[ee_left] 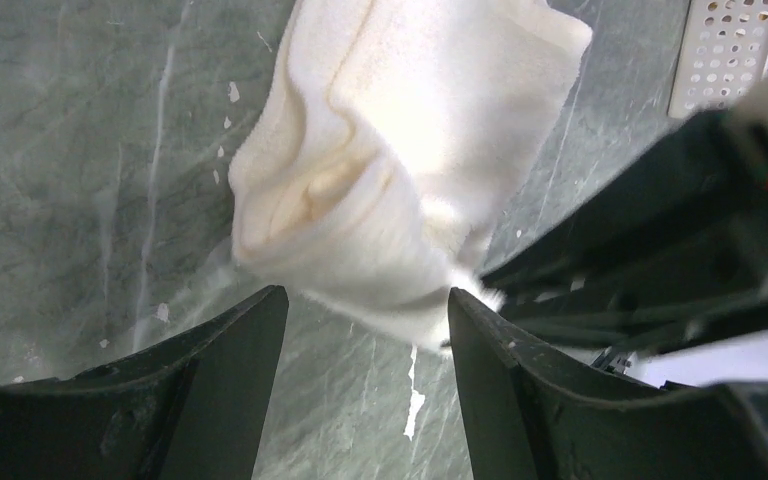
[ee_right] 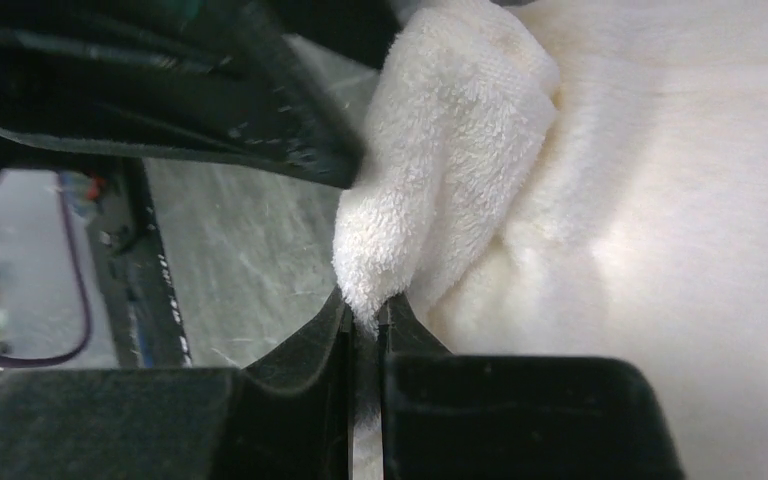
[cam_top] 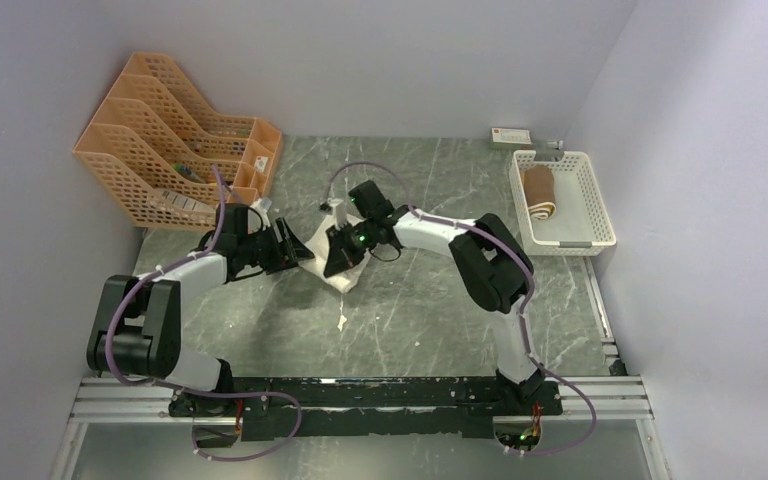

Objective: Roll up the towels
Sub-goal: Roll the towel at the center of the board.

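Observation:
The cream-white towel lies bunched on the marble table between my two grippers. My left gripper is open. In the left wrist view its jaws stand wide apart just short of the towel's folded edge. My right gripper is shut on a fold of the cream towel; in the right wrist view its jaws pinch the fluffy fold. The brown towel lies rolled, showing its brown side, in the white basket at the right.
An orange mesh file organiser stands at the back left. A small white box sits by the back wall. White lint specks lie on the table. The left gripper's finger is close to the right gripper.

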You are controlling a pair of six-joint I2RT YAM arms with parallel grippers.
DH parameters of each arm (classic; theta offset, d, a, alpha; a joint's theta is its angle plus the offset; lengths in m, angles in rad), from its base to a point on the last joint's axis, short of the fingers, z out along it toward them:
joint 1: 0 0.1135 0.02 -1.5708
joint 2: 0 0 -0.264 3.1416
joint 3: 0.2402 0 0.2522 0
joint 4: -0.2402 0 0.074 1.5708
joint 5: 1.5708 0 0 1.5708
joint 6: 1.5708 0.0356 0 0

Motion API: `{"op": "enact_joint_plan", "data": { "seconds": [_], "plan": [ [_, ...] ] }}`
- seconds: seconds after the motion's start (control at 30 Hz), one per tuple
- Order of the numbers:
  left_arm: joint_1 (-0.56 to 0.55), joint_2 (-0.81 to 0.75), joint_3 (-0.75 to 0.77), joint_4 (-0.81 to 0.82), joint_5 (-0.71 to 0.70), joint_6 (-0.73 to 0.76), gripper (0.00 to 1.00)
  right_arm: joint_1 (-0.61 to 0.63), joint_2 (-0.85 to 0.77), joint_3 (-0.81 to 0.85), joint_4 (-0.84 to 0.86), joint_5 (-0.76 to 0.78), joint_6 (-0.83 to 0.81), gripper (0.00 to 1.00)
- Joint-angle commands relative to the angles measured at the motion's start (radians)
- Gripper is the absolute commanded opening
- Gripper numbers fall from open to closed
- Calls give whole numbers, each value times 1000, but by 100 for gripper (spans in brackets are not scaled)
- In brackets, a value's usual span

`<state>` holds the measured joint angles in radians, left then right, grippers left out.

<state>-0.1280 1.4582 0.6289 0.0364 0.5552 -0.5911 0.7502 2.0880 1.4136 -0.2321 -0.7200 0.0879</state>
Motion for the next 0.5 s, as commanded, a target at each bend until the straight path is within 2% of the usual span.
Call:
{"op": "enact_joint_plan", "data": {
  "seconds": [0.0,0.1,0.27,0.47],
  "plan": [
    [-5,-34,-12,4,27,-7,72,-112,40,-23,190,-231,213,0],
    [-8,-40,-10,1,20,-8,72,-152,80,-7,247,-298,272,0],
    [-19,-15,4,31,3,-22,72,-166,185,104,122,-294,217,0],
    [-51,35,28,97,-17,-62,72,-162,224,125,114,-315,213,0]
  ]
}}
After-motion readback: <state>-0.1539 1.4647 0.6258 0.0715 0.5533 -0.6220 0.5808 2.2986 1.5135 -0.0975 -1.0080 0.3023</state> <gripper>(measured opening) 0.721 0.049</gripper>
